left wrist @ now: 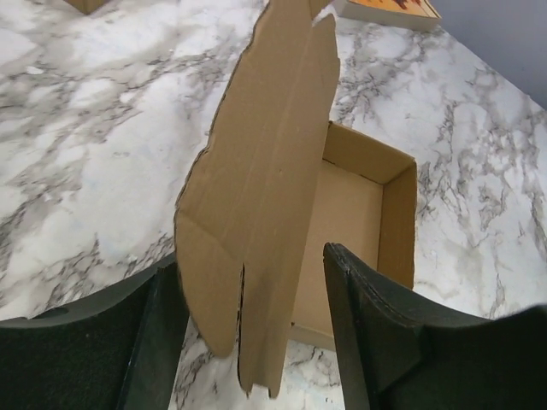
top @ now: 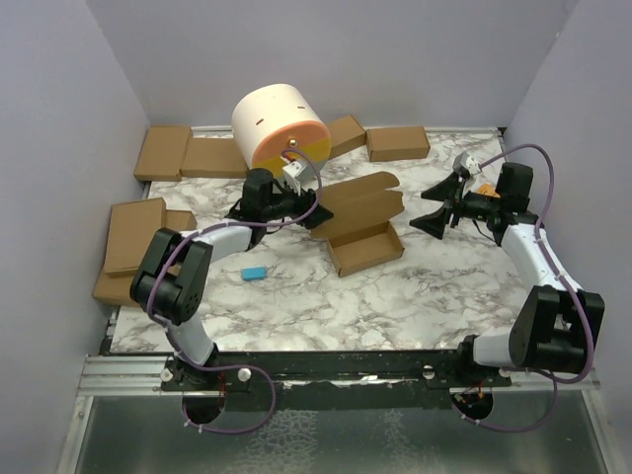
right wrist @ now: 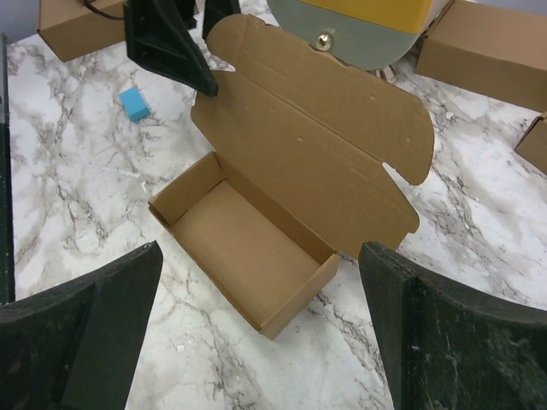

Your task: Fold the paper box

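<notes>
- Paper box (top: 363, 225) of plain brown cardboard lies mid-counter (top: 444, 291), between the two claws. Its shallow rectangular tray sits at the near end, open upward, with the lid flap raised behind it.
- Small blue block (top: 254, 273) lies on the white, grey-veined marble pattern left of the tray, apart from it. The left wrist view does not show it.
- Stacked cardboard boxes (top: 133, 237) sit at the counter's left edge, partly hidden by the left arm's elbow.
- Left claw (left wrist: 249, 260) has its black fingers parted around the lid's rounded end. A clear gap shows at the finger nearer the tray. At the other finger I cannot tell touching from just beside. In the overhead view the wrist hides all this.
- Right claw (top: 434, 205) hangs wide open to the right of the box, holding nothing. Its wrist view shows the tray's bare floor, the lid's crease lines and the curved tabs.
- Orange printed corner (left wrist: 389, 8) is cut off by the top of the left wrist view.
- Cream drum (top: 279, 123) with an orange-yellow face lies on its side behind the lid. The right wrist view crops it to its lower rim and a metal stud.
- Flat cardboard boxes (top: 398, 143) line the far edge.
</notes>
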You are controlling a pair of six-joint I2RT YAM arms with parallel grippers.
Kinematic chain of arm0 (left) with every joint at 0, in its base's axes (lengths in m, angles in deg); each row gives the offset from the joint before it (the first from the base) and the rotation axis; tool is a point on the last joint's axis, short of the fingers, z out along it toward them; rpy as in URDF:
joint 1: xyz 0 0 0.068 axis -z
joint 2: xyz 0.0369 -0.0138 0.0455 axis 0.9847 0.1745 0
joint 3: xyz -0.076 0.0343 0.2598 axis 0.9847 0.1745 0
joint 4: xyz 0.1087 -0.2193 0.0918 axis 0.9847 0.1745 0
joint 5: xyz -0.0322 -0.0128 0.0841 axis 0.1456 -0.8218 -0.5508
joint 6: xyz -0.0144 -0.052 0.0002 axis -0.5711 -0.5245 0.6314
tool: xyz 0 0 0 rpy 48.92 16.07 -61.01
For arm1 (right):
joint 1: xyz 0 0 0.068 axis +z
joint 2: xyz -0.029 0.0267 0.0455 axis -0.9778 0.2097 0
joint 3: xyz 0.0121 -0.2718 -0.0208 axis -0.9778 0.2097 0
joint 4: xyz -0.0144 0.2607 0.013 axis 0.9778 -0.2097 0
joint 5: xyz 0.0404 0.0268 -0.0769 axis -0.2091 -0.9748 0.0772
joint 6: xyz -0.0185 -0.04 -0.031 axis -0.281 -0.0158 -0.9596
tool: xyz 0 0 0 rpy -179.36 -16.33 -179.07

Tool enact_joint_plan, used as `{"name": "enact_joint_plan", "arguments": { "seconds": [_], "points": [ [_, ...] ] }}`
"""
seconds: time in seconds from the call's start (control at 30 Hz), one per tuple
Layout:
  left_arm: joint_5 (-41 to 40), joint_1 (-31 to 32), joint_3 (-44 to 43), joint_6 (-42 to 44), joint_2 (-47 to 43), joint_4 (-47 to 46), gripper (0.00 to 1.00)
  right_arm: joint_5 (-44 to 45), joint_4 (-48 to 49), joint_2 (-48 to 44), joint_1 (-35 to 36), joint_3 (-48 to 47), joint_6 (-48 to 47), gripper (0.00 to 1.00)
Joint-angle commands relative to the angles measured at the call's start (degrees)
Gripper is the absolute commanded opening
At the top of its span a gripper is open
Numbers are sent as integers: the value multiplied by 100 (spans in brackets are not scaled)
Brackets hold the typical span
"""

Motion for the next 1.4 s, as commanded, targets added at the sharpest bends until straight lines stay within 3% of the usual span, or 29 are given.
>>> {"name": "enact_joint_plan", "arguments": {
  "seconds": [0.0, 0.27, 0.53, 0.67, 0.8, 0.83, 0.9, 0.93, 1.13, 1.37],
  "points": [
    [-1226, -71, 542, 47, -1021, -257, 67, 110, 59, 16, -15, 4, -123, 99],
    [-2425, -188, 1915, -113, -3016, -117, 69, -19, -71, -59, -15, -5, -282, 99],
    [-3705, -198, 2014, -1608, -4265, 3348, 68, -310, -206, -117, -17, -82, -260, 99],
    [-3929, -198, 1858, -1456, -4225, 4479, 66, -307, -175, -155, -18, -43, -284, 99],
    [-4507, -196, 1696, -1160, -3836, 4829, 61, -346, -151, -139, -19, -27, -278, 99],
    [-4647, -212, 1656, -1083, -3633, 4826, 56, -352, -146, -138, -17, -23, -287, 99],
    [-4731, -287, 1575, -1015, -3178, 4751, 32, -342, -180, -122, -21, -35, -326, 99],
    [-4699, -340, 1533, -1011, -2971, 4722, 27, -333, -215, -114, -21, -48, -362, 99],
    [-4991, -502, 1425, -1032, -2318, 4408, 21, -385, -421, -2, -21, -113, -550, 99],
    [-4996, -532, 1410, -1257, -2094, 4817, 12, -409, -601, 69, -21, -185, -713, 99]
  ]
}}
